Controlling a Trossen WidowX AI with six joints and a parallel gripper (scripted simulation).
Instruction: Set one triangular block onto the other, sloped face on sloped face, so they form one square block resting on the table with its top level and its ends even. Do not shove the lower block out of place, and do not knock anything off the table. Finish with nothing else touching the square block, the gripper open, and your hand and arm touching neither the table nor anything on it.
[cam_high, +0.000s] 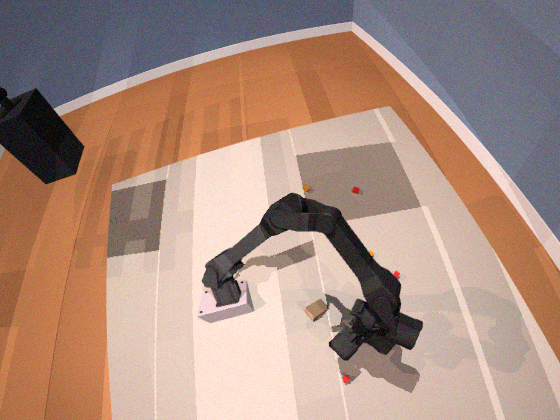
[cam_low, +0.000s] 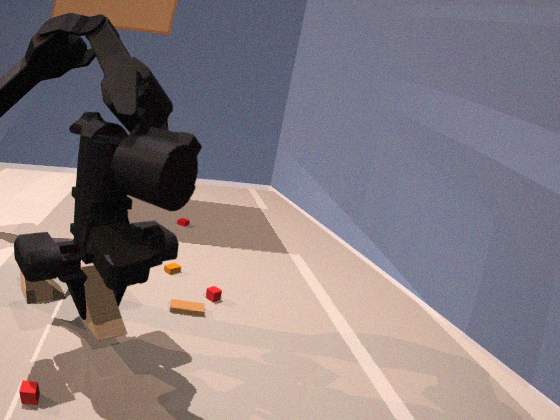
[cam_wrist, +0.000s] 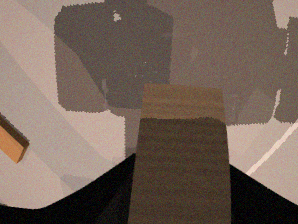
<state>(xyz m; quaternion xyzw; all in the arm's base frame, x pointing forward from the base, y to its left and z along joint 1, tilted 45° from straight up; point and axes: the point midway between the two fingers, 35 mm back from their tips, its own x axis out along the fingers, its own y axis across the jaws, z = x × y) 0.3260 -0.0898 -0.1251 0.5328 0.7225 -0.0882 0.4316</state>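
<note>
My gripper (cam_low: 101, 309) (cam_wrist: 182, 160) points down and is shut on a wooden triangular block (cam_low: 104, 295) (cam_wrist: 184, 170), which stands between the fingers with its lower end showing beneath them. The held block is low, at or just above the table; I cannot tell if it touches. The other triangular block (cam_high: 316, 310) (cam_low: 40, 292) rests on the table to the left of the gripper, apart from it, with its slope falling toward the held block in the exterior view. In the top view the hand hides the held block.
A red cube (cam_high: 346, 379) (cam_low: 29, 392) lies near the hand. Another red cube (cam_high: 396, 274) (cam_low: 214, 293), an orange block (cam_high: 371, 253) (cam_low: 172, 268) and a tan bar (cam_low: 187, 307) (cam_wrist: 11, 145) lie beyond it. A red cube (cam_high: 355, 190) (cam_low: 183, 222) and an orange block (cam_high: 306, 188) lie farther off.
</note>
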